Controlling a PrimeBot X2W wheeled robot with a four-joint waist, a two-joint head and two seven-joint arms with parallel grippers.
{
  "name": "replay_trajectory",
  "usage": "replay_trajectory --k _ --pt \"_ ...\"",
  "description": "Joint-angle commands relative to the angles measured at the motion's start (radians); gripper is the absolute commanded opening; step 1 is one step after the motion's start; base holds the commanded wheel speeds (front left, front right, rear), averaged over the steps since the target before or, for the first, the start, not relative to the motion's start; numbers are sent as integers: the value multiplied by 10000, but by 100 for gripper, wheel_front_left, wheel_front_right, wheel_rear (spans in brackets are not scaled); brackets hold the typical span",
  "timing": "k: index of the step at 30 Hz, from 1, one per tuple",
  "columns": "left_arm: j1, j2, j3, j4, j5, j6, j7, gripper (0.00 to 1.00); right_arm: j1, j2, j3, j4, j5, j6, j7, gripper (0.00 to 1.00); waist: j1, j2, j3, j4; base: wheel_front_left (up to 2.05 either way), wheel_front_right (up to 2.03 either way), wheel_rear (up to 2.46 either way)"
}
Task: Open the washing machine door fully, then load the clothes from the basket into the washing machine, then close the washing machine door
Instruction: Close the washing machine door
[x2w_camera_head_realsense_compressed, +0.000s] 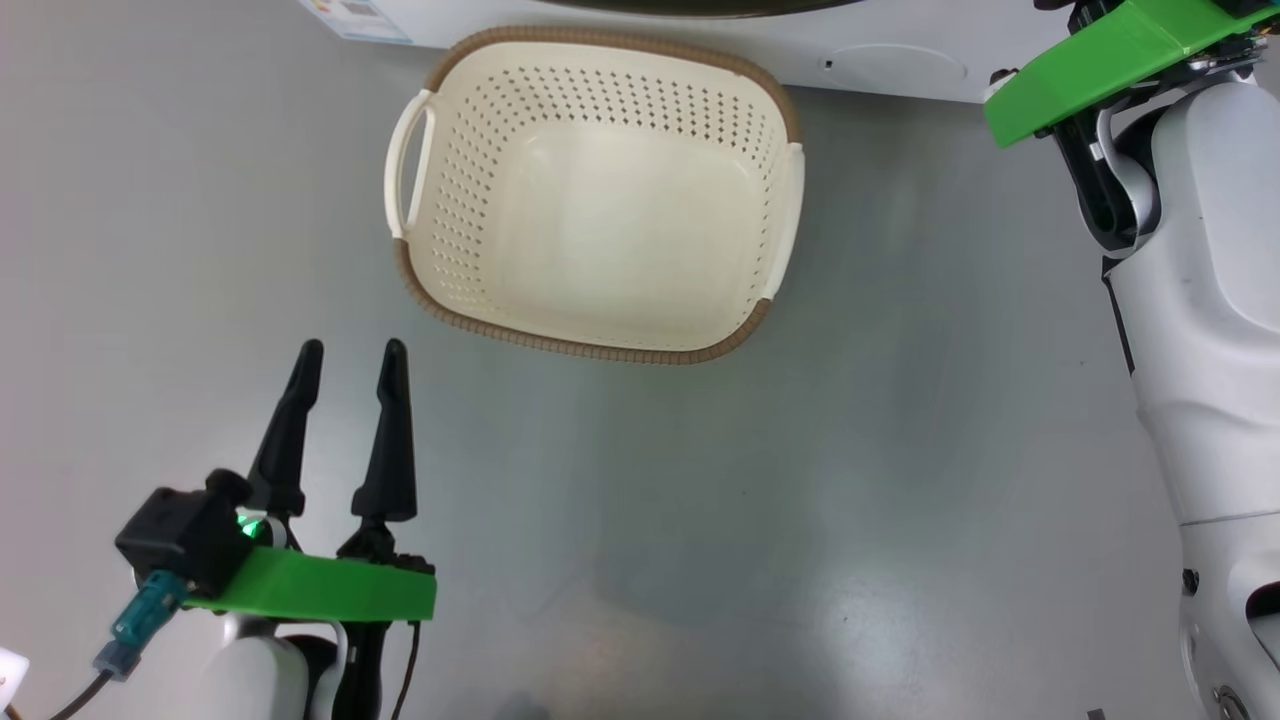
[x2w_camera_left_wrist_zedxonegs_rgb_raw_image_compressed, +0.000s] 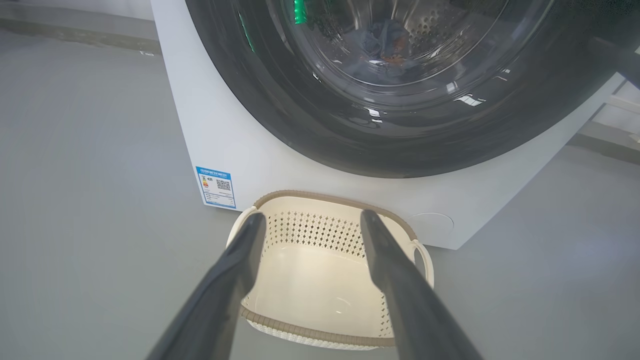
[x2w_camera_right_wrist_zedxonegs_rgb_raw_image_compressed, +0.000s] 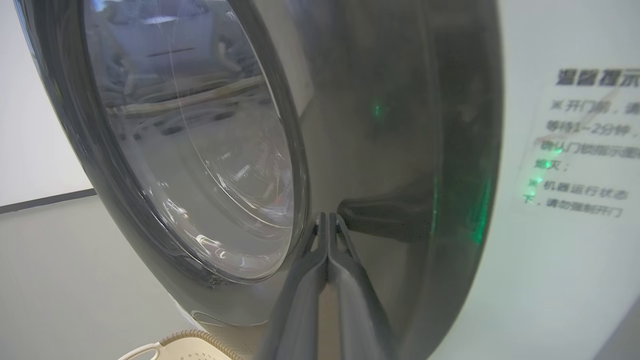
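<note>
Clothes (x2w_camera_left_wrist_zedxonegs_rgb_raw_image_compressed: 385, 42) sit inside the washer (x2w_camera_left_wrist_zedxonegs_rgb_raw_image_compressed: 240, 150) behind the door (x2w_camera_left_wrist_zedxonegs_rgb_raw_image_compressed: 300, 125) glass, basket's (x2w_camera_head_realsense_compressed: 600, 352) empty. Left jaws apart, right jaws together at the door.

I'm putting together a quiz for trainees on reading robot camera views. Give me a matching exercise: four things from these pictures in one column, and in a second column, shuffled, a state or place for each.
Things:
1. basket
2. left gripper
3. right gripper
4. clothes

States or places:
a. shut tight
b. behind the glass of the door
c. empty, on the floor
d. wide open

Pairs: 1-c, 2-d, 3-a, 4-b
</note>
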Motion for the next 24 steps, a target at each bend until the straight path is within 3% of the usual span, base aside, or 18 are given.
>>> replay_trajectory --k 1,24 --pt "-158 183 331 -165 16 -15 -63 100 57 43 -64 -366 170 -147 -34 0 0 0 -55 -90 0 0 0" --pt "48 197 870 -175 769 -15 -63 100 3083 301 811 -2141 1553 -147 -34 0 0 0 -1429 -1731 0 0 0"
